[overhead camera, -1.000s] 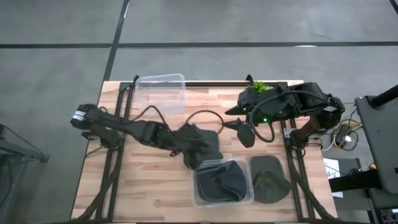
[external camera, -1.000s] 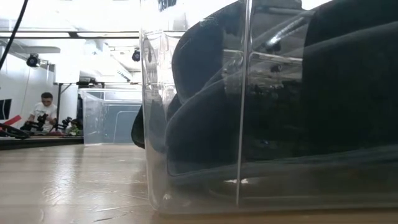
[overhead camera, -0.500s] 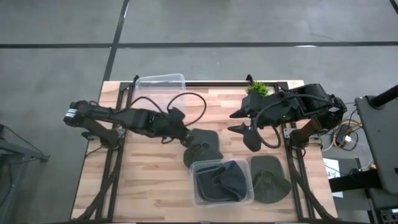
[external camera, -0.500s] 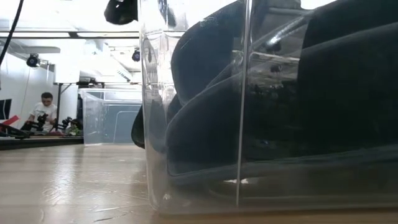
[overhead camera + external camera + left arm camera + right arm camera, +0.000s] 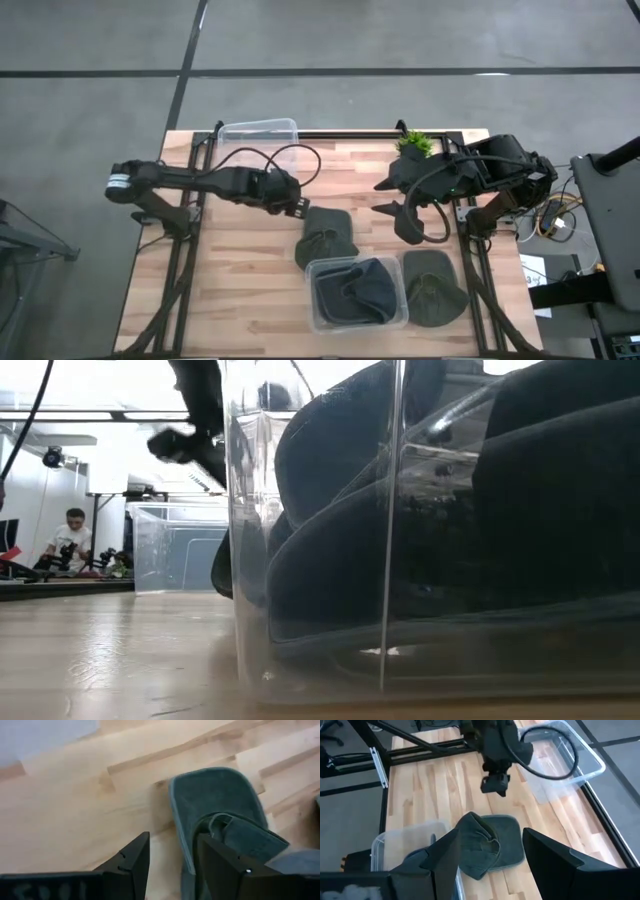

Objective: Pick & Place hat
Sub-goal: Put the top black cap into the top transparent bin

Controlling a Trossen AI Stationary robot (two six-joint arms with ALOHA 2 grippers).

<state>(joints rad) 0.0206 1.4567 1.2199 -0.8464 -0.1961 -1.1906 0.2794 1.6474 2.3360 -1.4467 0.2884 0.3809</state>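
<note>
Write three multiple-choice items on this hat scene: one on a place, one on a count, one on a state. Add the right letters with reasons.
1. Where does the loose cap lie?
A. In the empty bin
B. On the table, beside the filled bin
C. On the floor

2. How many clear bins stand on the table?
A. One
B. Two
C. Four

3. The left gripper is:
A. Open, empty
B. Shut on the cap
C. Inside a bin

Key: 1 B, the cap rests on bare wood; 2 B, one is empty and one holds a hat; 3 A, its fingers stand apart, gripping nothing.

Both hands hang empty, left hand (image 5: pixel 297 207) and right hand (image 5: pixel 392 197) spread.
</note>
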